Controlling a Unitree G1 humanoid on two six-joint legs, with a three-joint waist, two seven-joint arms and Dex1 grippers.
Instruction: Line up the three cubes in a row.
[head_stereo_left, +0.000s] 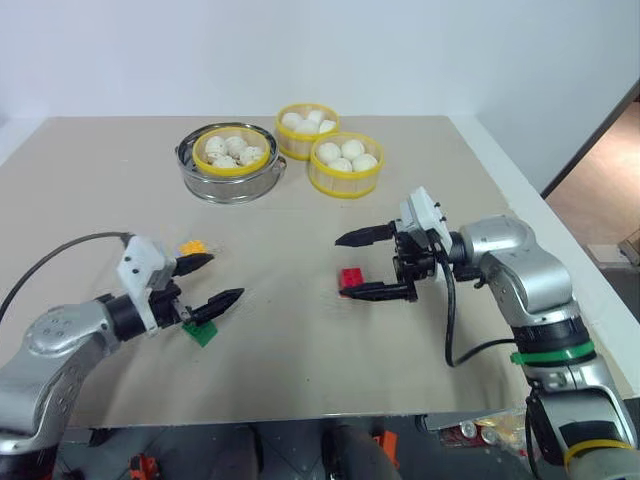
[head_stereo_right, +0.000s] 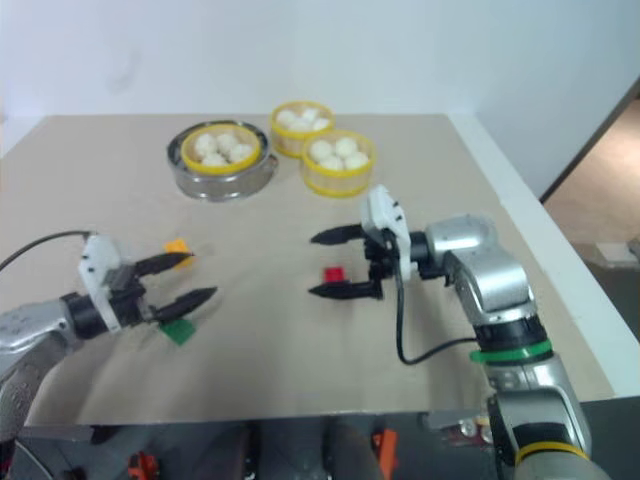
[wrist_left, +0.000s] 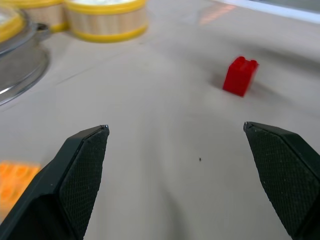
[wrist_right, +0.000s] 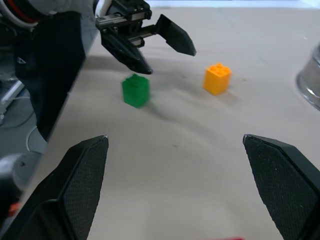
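Note:
The red cube (head_stereo_left: 351, 278) rests on the tan table (head_stereo_left: 300, 350) right of centre. My right gripper (head_stereo_left: 340, 267) is open and points left. Its two fingers straddle the red cube in the head view without gripping it. The orange-yellow cube (head_stereo_left: 192, 246) and the green cube (head_stereo_left: 200, 331) sit on the left, one behind the other. My left gripper (head_stereo_left: 225, 276) is open between them, pointing right, with nothing in it. The right wrist view shows the green cube (wrist_right: 135, 90), the orange-yellow cube (wrist_right: 217, 78) and the left gripper (wrist_right: 171, 61) above them. The left wrist view has the red cube (wrist_left: 240, 75) ahead.
A steel steamer pot (head_stereo_left: 228, 182) with a yellow basket of white buns stands at the back centre. Two more yellow bun baskets (head_stereo_left: 345, 165) stand to its right. The table's right edge (head_stereo_left: 560, 240) and front edge (head_stereo_left: 300, 420) are near my arms.

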